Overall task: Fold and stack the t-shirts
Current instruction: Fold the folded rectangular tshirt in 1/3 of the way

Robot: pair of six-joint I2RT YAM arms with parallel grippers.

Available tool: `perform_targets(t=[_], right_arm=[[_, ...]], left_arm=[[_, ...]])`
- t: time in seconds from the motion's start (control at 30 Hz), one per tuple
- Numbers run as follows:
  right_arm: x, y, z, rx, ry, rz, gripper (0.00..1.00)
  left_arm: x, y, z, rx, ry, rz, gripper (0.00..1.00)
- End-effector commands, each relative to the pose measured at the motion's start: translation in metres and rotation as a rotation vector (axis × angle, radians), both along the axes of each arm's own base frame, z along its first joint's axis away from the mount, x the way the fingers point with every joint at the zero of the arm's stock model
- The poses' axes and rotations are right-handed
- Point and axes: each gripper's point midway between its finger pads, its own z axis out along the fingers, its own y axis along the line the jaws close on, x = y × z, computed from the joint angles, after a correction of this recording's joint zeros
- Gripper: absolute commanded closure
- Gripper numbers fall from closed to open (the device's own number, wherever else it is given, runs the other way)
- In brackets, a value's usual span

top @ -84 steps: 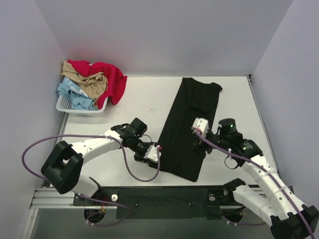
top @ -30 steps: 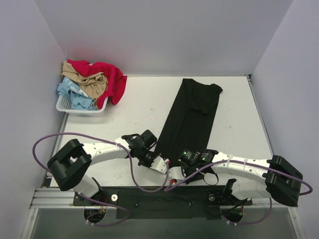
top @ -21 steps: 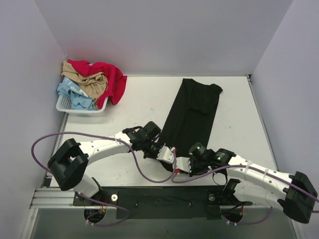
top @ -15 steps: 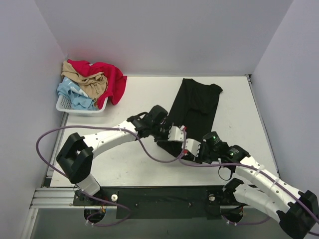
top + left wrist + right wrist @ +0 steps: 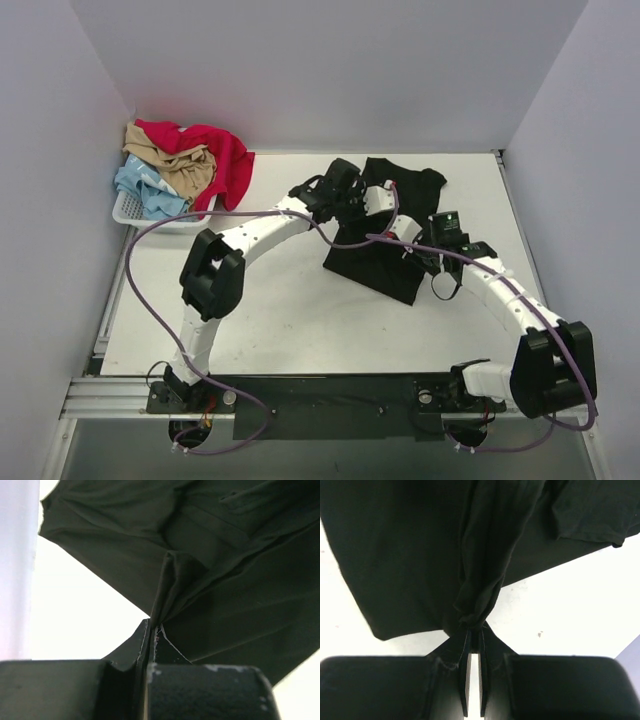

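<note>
The black t-shirt [image 5: 375, 268] lies on the white table right of centre, its near part lifted and doubled back over the far part. My left gripper [image 5: 383, 197] is shut on a fold of this cloth; the left wrist view shows the black t-shirt [image 5: 225, 580] pinched at the left gripper [image 5: 154, 630]. My right gripper [image 5: 397, 238], just beside it, is shut on a bunched edge; in the right wrist view the black t-shirt [image 5: 395, 555] hangs from the right gripper [image 5: 474, 628]. Red [image 5: 225, 160], tan [image 5: 185, 165] and pale blue [image 5: 145, 190] t-shirts are heaped at the far left.
A white lattice basket [image 5: 128, 212] holds the heap of shirts in the far left corner by the left wall. The red shirt spills over its right rim onto the table. Grey walls close in the table at the back and on both sides.
Both grippers have moved from the table's near edge toward the far side, carrying the black t-shirt's near end with them. The shirt now covers most of its former length.
</note>
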Motion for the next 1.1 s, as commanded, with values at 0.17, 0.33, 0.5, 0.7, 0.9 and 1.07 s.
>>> perform_targets(t=[0.17,0.33,0.5,0.7,0.9,1.07], right_arm=[[0.072,-0.005,0.015,0.022,-0.088,0.041,1.0],[0.09,-0.007,0.01,0.027,-0.071,0.058,1.0],[0.104,-0.014,0.0,-0.006,-0.052,0.052,1.0],[0.117,-0.021,-0.001,-0.019,-0.059,0.036,1.0],[0.128,-0.028,0.008,-0.041,-0.085,0.009,1.0],[0.134,-0.027,0.01,-0.029,-0.092,0.0,1.0]], left_arm=[[0.061,-0.029,0.008,-0.019,-0.1,0.042,1.0],[0.068,-0.029,-0.018,0.036,-0.082,0.03,1.0],[0.072,-0.025,-0.04,0.095,-0.075,0.018,1.0],[0.081,-0.022,-0.058,0.127,-0.066,0.036,1.0],[0.088,-0.021,-0.068,0.148,-0.081,0.045,1.0],[0.092,-0.022,-0.074,0.156,-0.084,0.051,1.0]])
